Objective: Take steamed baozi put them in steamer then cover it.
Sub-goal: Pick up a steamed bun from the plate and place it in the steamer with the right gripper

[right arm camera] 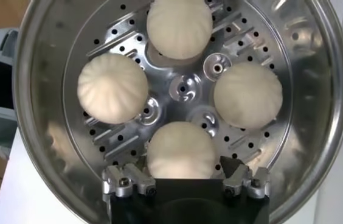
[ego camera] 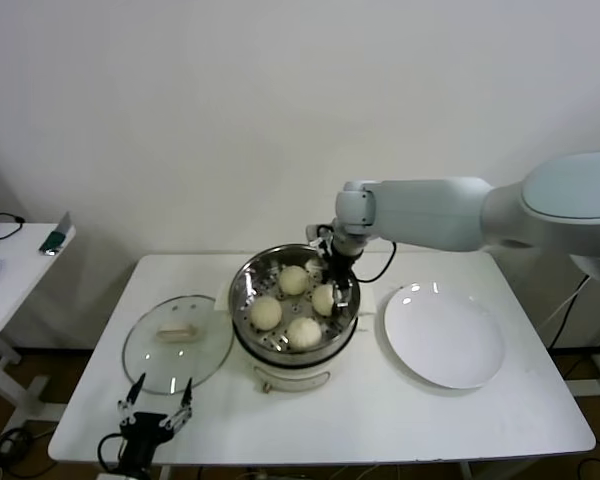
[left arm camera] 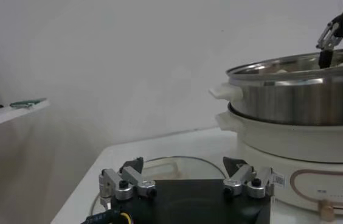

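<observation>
The steamer (ego camera: pixel 242 285) stands mid-table, a shiny steel pot on a white base. Several cream-white baozi (ego camera: pixel 266 313) lie on its perforated tray (right arm camera: pixel 182 90). My right gripper (ego camera: pixel 335 285) hangs inside the pot's right side, open. In the right wrist view the right gripper (right arm camera: pixel 182 165) straddles the nearest baozi (right arm camera: pixel 180 146), which rests on the tray with its fingers (right arm camera: pixel 231 165) standing off its sides. My left gripper (ego camera: pixel 160 395) waits open and empty at the table's front left; the left wrist view shows the left gripper (left arm camera: pixel 183 163) facing the lid and back wall, with the steamer (left arm camera: pixel 299 97) off to the right.
A round clear glass lid (ego camera: pixel 177 345) with a white handle lies flat left of the steamer, just beyond the left gripper. A bare white plate (ego camera: pixel 443 335) sits to the steamer's right. A small side table (ego camera: pixel 20 265) stands at the far left.
</observation>
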Available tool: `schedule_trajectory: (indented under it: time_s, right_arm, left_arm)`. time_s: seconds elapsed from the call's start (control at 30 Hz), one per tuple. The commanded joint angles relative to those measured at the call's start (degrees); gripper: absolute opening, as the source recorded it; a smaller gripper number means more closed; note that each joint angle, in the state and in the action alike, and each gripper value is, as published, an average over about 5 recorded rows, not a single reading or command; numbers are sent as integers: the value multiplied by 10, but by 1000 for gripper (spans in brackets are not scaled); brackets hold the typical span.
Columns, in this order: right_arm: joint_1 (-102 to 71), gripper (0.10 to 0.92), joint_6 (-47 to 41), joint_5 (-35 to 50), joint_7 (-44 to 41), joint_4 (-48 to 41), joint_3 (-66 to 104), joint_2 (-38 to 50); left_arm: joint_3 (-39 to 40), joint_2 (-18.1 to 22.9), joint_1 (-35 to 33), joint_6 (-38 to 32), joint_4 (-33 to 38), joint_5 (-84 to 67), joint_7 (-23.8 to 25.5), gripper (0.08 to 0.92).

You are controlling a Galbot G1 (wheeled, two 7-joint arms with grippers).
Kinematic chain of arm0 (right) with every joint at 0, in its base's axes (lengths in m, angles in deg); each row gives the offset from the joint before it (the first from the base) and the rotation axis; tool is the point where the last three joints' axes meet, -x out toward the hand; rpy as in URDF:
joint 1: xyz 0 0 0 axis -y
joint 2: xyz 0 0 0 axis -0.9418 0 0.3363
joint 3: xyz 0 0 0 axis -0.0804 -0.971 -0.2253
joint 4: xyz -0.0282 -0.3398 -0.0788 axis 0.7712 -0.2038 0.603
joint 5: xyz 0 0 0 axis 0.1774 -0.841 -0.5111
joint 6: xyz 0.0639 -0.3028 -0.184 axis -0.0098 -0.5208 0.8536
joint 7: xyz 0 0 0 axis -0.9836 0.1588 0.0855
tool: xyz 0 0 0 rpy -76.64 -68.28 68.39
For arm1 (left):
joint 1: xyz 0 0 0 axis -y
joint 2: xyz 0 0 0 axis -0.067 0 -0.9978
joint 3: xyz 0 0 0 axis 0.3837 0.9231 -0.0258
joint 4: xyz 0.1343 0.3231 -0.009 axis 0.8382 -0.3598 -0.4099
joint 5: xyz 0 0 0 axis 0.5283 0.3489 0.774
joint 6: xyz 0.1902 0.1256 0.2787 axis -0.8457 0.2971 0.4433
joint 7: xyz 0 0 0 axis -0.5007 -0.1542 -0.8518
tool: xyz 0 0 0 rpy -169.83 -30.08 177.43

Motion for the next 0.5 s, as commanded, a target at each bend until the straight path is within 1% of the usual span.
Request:
schedule_trajectory:
  time_s: [0.03, 0.27, 0.33, 0.4, 0.5]
  right_arm:
    - [10, 821, -2, -7, -7, 8, 5, 6]
    - [52, 823, 7, -8, -30, 22, 27, 44]
    - [59, 823, 15, -8, -22, 26, 40, 65]
    - [60, 823, 30, -1, 14, 34, 59, 95]
    - [52, 823, 87, 10, 112, 54, 84, 143]
  left_arm:
    - [0, 1, 1, 1, 1, 0, -1, 823]
    - [-2, -2, 1, 0, 1, 0, -2, 823]
    - [-3, -2, 0, 0, 1, 0, -1, 823]
    - [-5, -3, 1, -1, 1, 0, -1, 823]
    - [-6, -4, 5, -3, -3, 5, -2, 823]
